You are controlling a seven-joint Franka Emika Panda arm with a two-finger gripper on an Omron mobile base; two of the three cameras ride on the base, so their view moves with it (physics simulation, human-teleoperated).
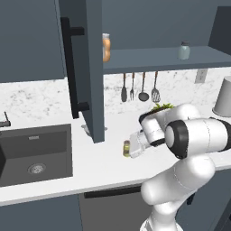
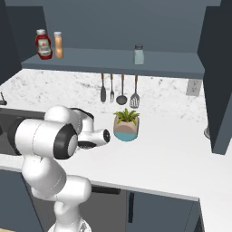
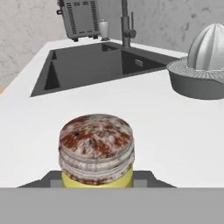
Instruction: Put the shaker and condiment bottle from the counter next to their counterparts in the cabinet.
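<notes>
White counter (image 1: 103, 167) bare around the shaker (image 1: 127, 148), claw (image 1: 131, 150) clamped on it, sink (image 1: 36, 153) well apart.

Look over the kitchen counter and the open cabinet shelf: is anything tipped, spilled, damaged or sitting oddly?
Nothing stands out. The shaker stands upright on the counter with the jaws shut on it, and no spill shows around it. The bottles on the cabinet shelf stand upright, and the utensils hang straight below.
</notes>
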